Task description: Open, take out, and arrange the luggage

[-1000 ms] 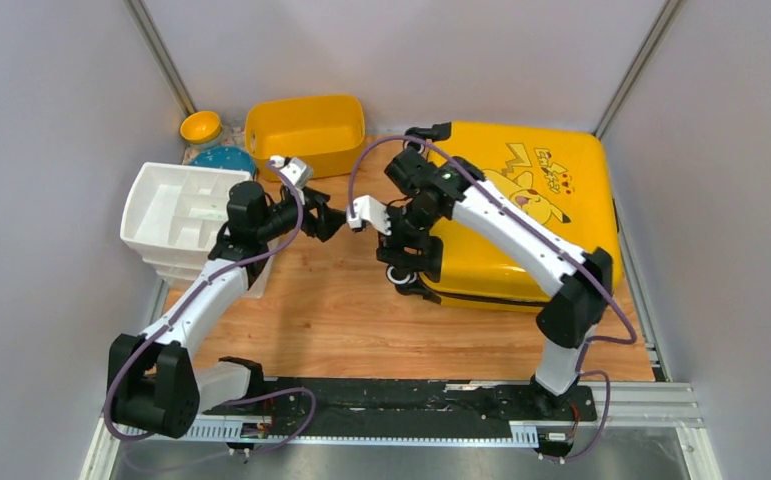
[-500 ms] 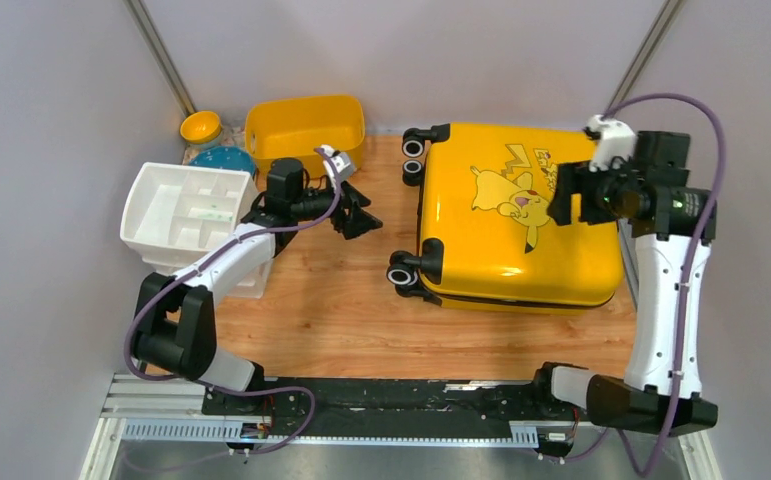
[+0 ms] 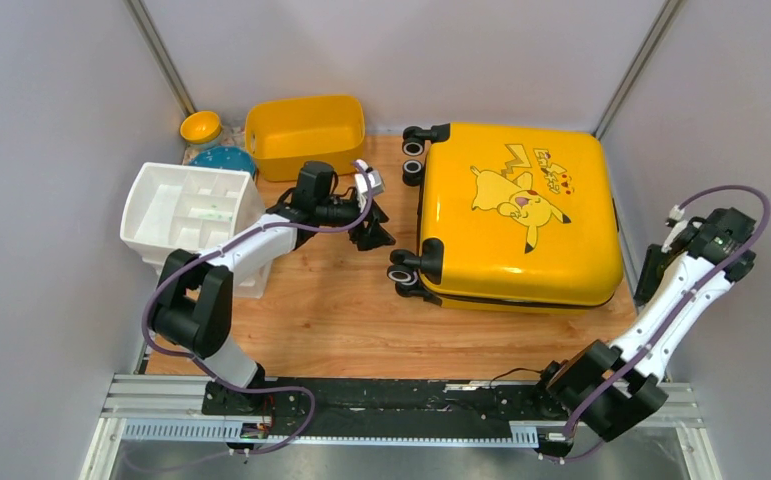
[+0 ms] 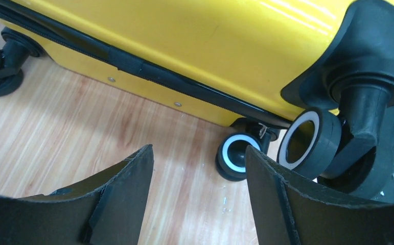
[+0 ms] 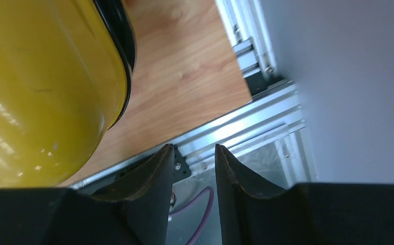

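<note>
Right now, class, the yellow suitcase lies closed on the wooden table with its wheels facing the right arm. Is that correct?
No. The yellow suitcase lies closed on the wooden table, but its wheels face the left arm, beside the left end effector. The top external view shows this.

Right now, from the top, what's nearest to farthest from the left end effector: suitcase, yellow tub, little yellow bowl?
From the left end effector:
1. Suitcase, just to its right.
2. Yellow tub, behind it, leftward.
3. Little yellow bowl, back left corner.
</note>
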